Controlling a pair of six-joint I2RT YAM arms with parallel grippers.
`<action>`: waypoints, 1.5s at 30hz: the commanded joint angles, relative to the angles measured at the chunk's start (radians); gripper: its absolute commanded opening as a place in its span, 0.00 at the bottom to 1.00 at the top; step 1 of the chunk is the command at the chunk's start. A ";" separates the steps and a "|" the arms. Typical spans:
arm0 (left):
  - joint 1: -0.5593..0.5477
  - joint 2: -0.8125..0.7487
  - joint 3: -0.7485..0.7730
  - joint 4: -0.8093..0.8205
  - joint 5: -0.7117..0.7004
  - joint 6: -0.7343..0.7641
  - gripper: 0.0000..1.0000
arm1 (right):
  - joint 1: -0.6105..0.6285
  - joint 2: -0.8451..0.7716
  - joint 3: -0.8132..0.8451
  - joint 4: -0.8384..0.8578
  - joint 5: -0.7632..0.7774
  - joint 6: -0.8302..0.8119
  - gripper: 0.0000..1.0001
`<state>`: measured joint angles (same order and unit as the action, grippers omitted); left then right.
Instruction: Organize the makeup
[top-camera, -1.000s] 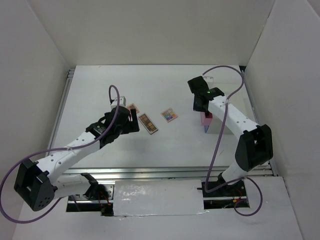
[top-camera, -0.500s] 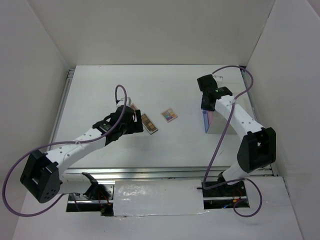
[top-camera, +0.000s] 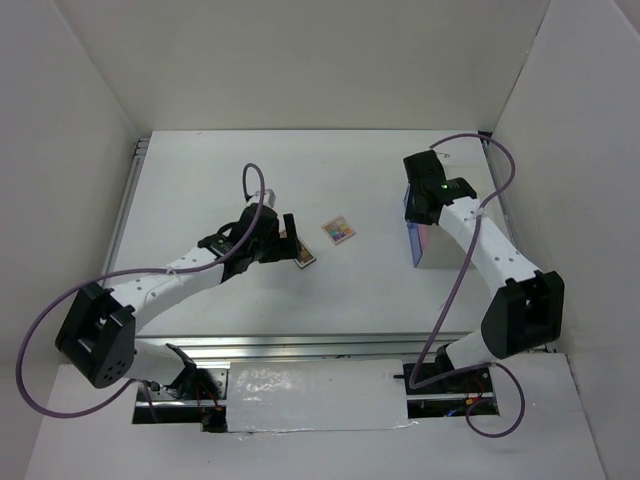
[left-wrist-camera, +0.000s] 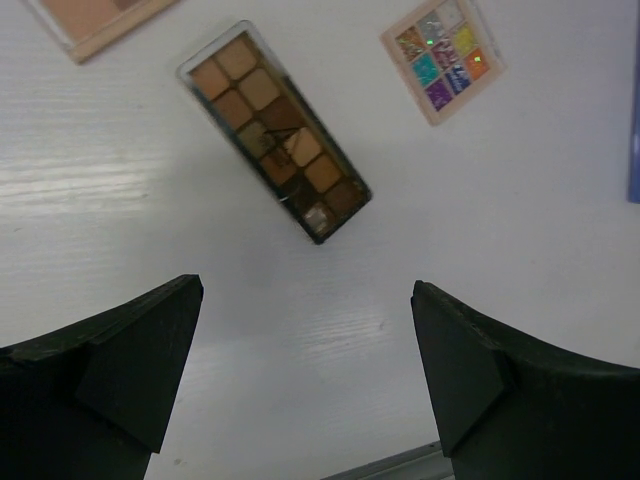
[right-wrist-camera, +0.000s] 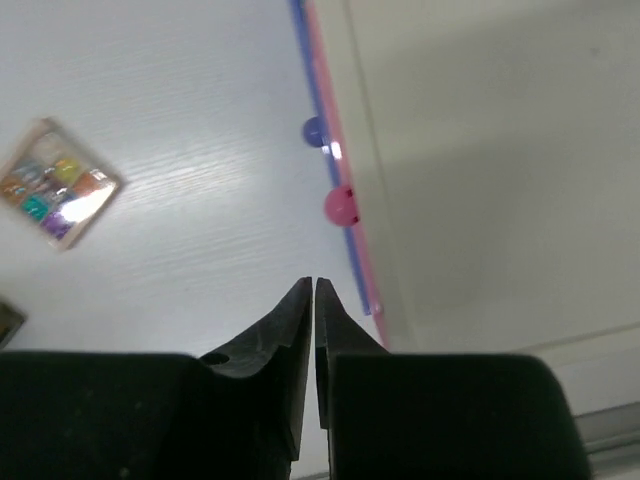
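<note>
Reaching: left claw (left-wrist-camera: 305, 295), spread wide and empty, hovers over the long black-framed brown eyeshadow palette (left-wrist-camera: 275, 130) (lying diagonally); next, move on right to the small colourful palette. Right claw (right-wrist-camera: 313, 290) closed, empty.

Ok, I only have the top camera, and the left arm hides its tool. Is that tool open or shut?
Observer: The left tool is open, fingers wide apart, nothing between them.
Operator: Is it touching any makeup?
Observer: No. The long brown palette lies flat ahead of the fingertips, apart from them.
Operator: And the other arm?
Observer: The right tool is shut and empty.
</note>
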<state>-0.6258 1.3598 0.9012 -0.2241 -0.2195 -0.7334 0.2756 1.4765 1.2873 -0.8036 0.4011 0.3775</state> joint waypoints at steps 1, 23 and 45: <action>-0.003 0.073 0.061 0.146 0.141 -0.052 0.99 | -0.001 -0.125 0.001 0.072 -0.220 -0.023 0.14; -0.147 1.107 0.820 0.856 0.505 -0.598 0.82 | 0.011 -0.840 -0.146 0.201 -0.607 0.136 0.94; -0.150 1.259 0.877 0.856 0.439 -0.685 0.53 | 0.016 -0.886 -0.161 0.230 -0.734 0.152 0.94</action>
<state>-0.7784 2.5996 1.8523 0.6586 0.2626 -1.4242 0.2836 0.5968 1.1309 -0.6285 -0.3099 0.5282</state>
